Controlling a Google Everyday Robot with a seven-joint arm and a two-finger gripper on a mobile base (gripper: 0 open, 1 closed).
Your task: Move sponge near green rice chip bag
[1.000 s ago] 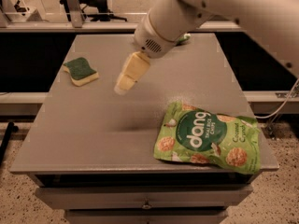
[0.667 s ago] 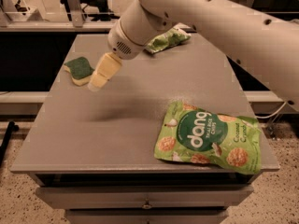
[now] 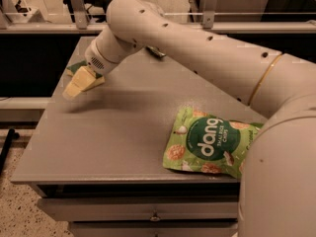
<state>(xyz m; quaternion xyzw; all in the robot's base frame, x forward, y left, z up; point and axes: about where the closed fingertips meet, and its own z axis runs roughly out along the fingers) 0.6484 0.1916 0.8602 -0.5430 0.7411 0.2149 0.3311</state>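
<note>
Nearest the camera, the shut drawer [image 3: 123,206] fronts ran under the table's [image 3: 123,132] near edge; what they held could not be seen. To the left, speckled floor [image 3: 19,201] showed below the table's left edge. A large green "dang" bag [image 3: 212,144] lay flat at the near right, its lower side just short of the near edge. The grey top to its left and through the middle was bare, from the near edge to the left edge. The robot's pale arm [image 3: 207,53] rose from the near right and crossed over the table to the far left. There the gripper [image 3: 81,83] hung low just inside the left edge; it held nothing, though whether it was open or closed could not be told. The sponge [image 3: 73,68] sat at the far left corner, its green top and yellow edge partly showing just behind the gripper. Beyond the table stood a metal rail [image 3: 49,27].
</note>
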